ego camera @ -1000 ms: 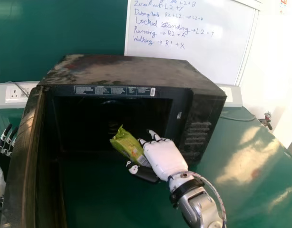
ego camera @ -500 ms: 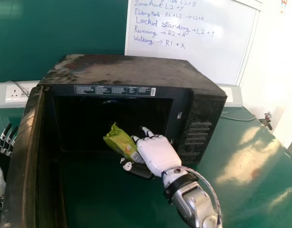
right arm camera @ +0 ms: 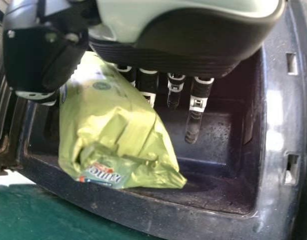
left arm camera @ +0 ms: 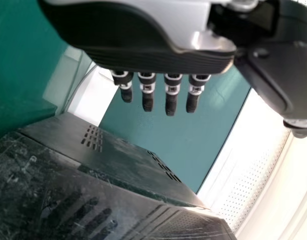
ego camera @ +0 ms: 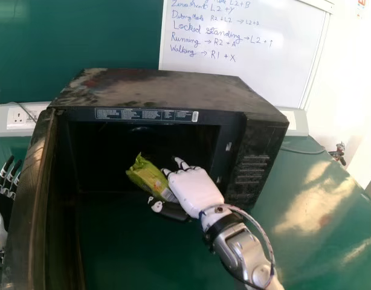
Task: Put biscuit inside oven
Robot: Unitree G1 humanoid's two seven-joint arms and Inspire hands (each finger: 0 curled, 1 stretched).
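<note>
Head view: biscuit packet (ego camera: 149,177) juts leftward from the right hand (ego camera: 196,190), gripped between thumb and fingers

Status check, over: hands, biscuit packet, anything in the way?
Right hand gripping biscuit packet at mouth of oven. Left hand open, beyond oven door. Door swung open, out of packet's way.

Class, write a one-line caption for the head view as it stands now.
The robot's right hand holds a green biscuit packet before the open oven.
</note>
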